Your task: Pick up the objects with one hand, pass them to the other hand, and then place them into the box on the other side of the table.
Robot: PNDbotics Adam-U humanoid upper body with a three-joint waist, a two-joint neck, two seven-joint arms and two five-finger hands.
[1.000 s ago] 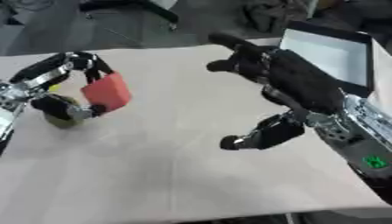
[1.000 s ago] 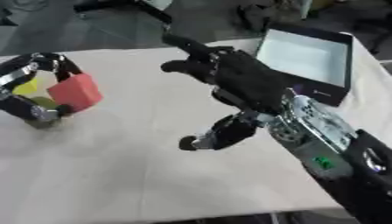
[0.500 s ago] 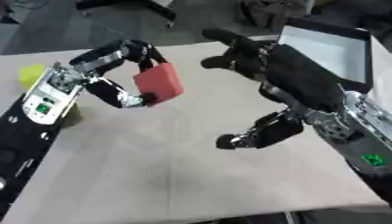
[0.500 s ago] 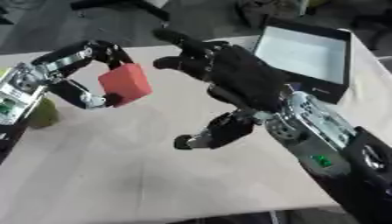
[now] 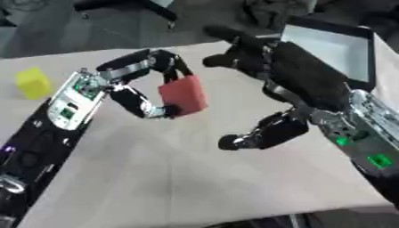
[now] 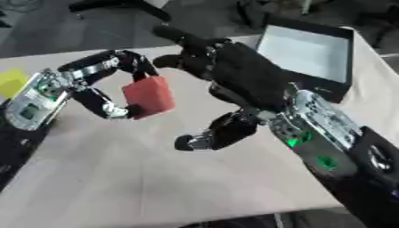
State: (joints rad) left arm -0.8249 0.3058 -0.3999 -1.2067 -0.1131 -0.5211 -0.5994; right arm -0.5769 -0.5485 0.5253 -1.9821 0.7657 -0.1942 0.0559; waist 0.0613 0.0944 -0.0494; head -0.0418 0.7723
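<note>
Left hand (image 5: 128, 84) has its fingers (image 5: 144, 106) and thumb curled onto the red block (image 5: 183, 95), pinching it by top and bottom edges, lifted clear above the surface (image 5: 195, 178) around mid-table. Right hand (image 5: 288, 75) waits just beside it, fingers spread apart and straight, thumb hanging low, holding nothing.

Here's the risk: that pinch catches only the block's edges, so if the left lets go before the right closes, the block likely drops and tumbles. The receiving fingers could also knock the block sideways out of the pinch.

Further out, a yellow block (image 5: 33, 83) sits at the far left, well apart. The black box (image 6: 311, 53), white inside, lies behind the right arm, nothing visibly blocking the way there.
</note>
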